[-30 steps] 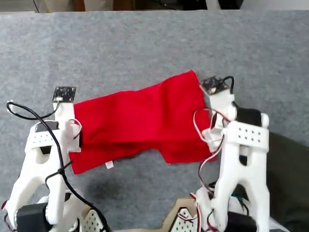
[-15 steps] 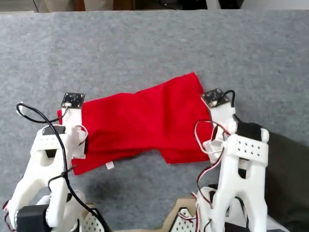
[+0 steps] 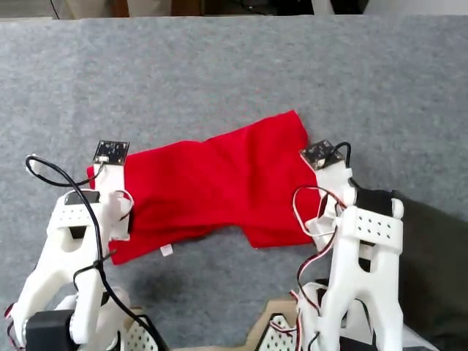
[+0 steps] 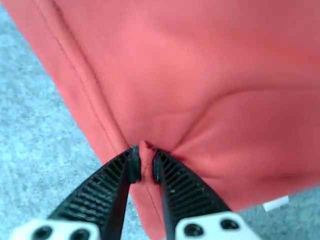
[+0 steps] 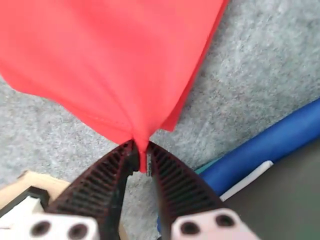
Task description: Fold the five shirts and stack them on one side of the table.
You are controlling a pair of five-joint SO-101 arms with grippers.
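One red shirt (image 3: 212, 183), clamped in left tool (image 4: 145, 161) and right tool (image 5: 141, 151); tiny white tag (image 3: 166, 250).

A red shirt (image 3: 212, 186) lies spread on the grey felt-like surface (image 3: 219, 66), running on a slant from the near left up toward the far right. It is partly doubled over, with a flap jutting out along its near edge. A small white tag (image 3: 166, 250) pokes out at the near left corner. The white left arm (image 3: 73, 234) ends over the shirt's left edge, and a black cable (image 3: 44, 174) loops beside it. The white right arm (image 3: 365, 248) ends over the shirt's right edge. A dark cloth (image 3: 435, 263) lies just beside the right arm.
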